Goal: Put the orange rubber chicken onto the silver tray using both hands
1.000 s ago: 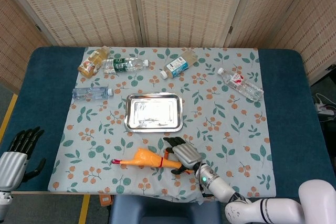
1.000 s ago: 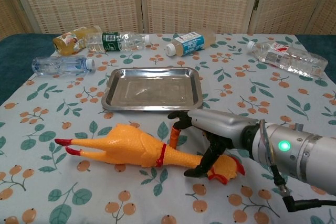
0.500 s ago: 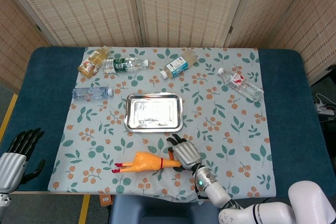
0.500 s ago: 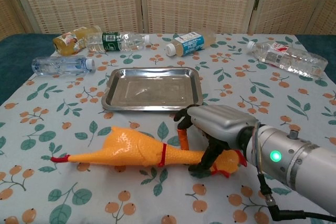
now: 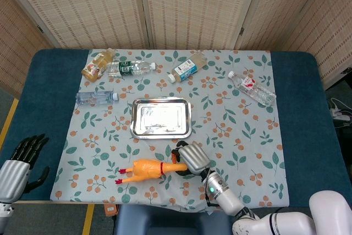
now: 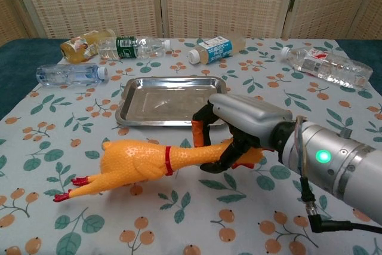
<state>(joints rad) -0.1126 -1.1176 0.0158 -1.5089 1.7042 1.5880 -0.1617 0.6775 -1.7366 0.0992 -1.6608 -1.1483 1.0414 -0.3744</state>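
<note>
- The right hand [image 6: 239, 126] grips the rubber chicken [image 6: 143, 162] at its neck and head end, fingers curled around it; the body and red feet trail toward the left, tilted down
- In the chest view the chicken looks raised off the cloth at the held end; whether the feet touch the cloth cannot be told
- The chicken sits just in front of the tray [image 6: 173, 101], near its front right corner, not on it; in the head view the chicken [image 5: 147, 169] lies below the tray [image 5: 161, 118] with a strip of bare cloth between them
- The left hand [image 5: 19, 163] hangs off the table's front left corner, over the blue edge, holding nothing, dark fingers spread apart and well away from the chicken
- The tray lies flat in the middle of the floral cloth [image 5: 236, 152], with bare cloth on all four sides
- Bottles lie on their sides along the far side: a yellowish one [image 5: 98, 64], a green-labelled one [image 5: 131, 68], a blue-labelled one [image 5: 187, 67], and a clear one [image 5: 97, 97] just left of the tray
- Another clear bottle [image 5: 252, 88] lies well off to the right
- Blue table surface [image 5: 308, 114] borders the cloth left and right
</note>
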